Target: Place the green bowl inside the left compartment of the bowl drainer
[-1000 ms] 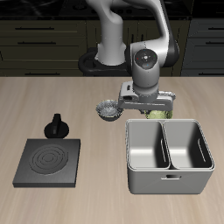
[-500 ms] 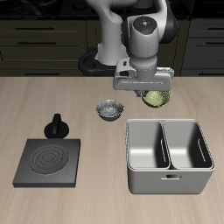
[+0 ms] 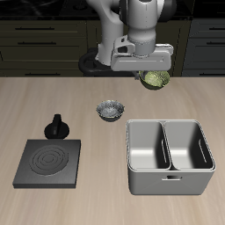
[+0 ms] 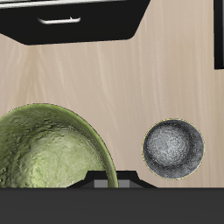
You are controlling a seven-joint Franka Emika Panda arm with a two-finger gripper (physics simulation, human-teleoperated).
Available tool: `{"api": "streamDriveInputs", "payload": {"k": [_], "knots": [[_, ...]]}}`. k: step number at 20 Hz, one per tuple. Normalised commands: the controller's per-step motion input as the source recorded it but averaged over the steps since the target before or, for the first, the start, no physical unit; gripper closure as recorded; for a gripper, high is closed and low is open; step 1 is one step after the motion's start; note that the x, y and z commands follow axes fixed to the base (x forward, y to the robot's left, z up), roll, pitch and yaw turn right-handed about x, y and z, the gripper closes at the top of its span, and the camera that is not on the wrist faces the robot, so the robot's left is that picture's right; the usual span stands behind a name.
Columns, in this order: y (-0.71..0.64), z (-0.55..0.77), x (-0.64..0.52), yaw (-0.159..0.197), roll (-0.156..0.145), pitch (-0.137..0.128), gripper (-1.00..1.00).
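The tool [image 3: 155, 77] grips the green bowl [image 3: 156, 80] (tilted) high above the desk [image 3: 53, 97], behind the drainer [image 3: 170, 180].

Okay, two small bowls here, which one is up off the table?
The green bowl, held in the hand above the table behind the bowl drainer. The grey-white bowl sits on the table.

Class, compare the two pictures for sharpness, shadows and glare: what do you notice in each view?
Exterior view: evenly lit and sharp, no glare; soft shadows fill the bowl drainer's bins. Wrist view: the green bowl is huge, cut off by the frame and shows soft highlights; the grey bowl stays crisp with a faint shadow.
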Motion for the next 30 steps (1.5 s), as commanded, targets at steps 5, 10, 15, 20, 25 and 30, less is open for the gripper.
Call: {"api": "streamDriveInputs", "payload": {"k": [5, 10, 15, 20, 25, 30], "knots": [[-0.02, 0.41, -0.03, 0.009, 0.012, -0.047, 1.00], [-0.04, 0.27, -0.01, 0.011, 0.003, -0.040, 1.00], [-0.02, 0.09, 0.15, 0.035, -0.013, -0.008, 1.00], [0.01, 0.08, 0.10, 0.014, 0.006, 0.015, 1.00], [0.02, 0.41, 0.20, 0.019, 0.001, -0.029, 1.00], [0.17, 0.26, 0.20, 0.024, 0.016, 0.000, 1.00]]}}
